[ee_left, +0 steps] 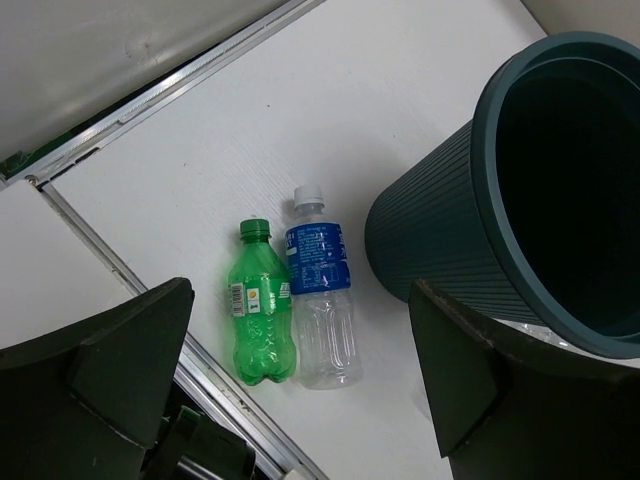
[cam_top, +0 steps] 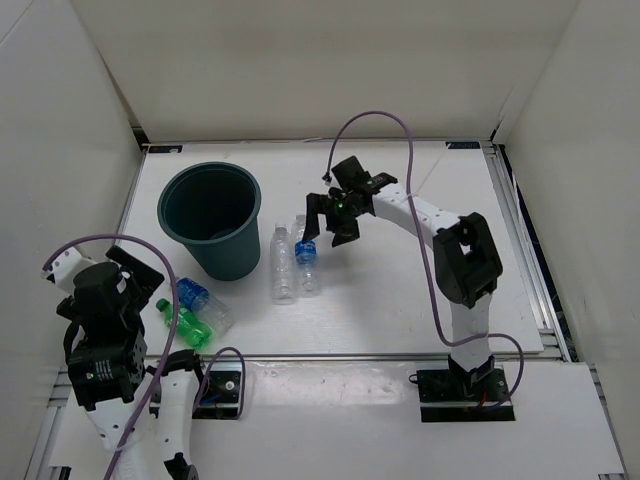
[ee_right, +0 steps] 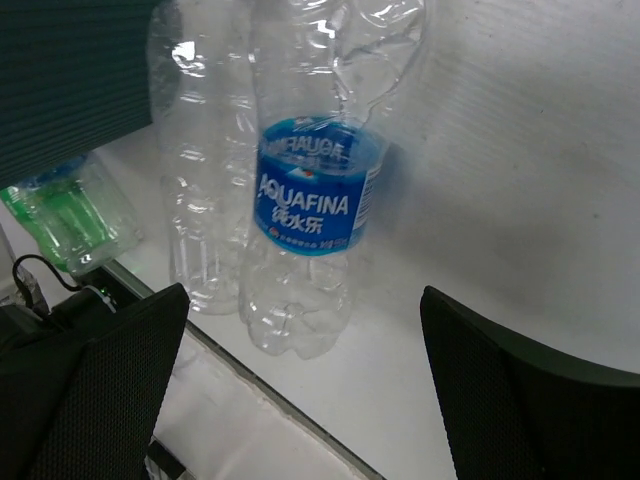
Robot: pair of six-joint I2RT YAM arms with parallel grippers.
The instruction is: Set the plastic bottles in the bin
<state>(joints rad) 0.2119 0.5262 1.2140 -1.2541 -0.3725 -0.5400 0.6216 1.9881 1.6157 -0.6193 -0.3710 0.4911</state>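
four plastic bottles lie in two pairs on a white table [cam_top: 400, 300], all of them outside the bin [cam_top: 210, 222], a round, ribbed, dark teal bucket standing upright left of centre in the overhead view.

the right gripper [cam_top: 328, 220], reaching in from the right of the frame, hangs over the pair just right of the bin. its claw is spread wide and has hold of nothing. below it in the wrist view the aquafina bottle [ee_right: 305, 215], clear with a blue label and dented above the label, lies alongside a clear unlabelled bottle [ee_right: 200, 200] on its left. the two are touching or nearly so.

at lower left of the overhead frame the left gripper [ee_left: 300, 284] is also spread wide with nothing in it, its two dark fingers [ee_left: 110, 380] framing the other pair. there the green bottle [ee_left: 262, 318] with a green cap lies side by side with a white-capped bottle [ee_left: 322, 300], clear with a blue label. both caps point toward the top of the wrist frame, and the green one lies on the left, nearest the table's metal-edged rim. the white-capped bottle lies just beside the bin's base, whose dark mouth fills the upper right of that view.
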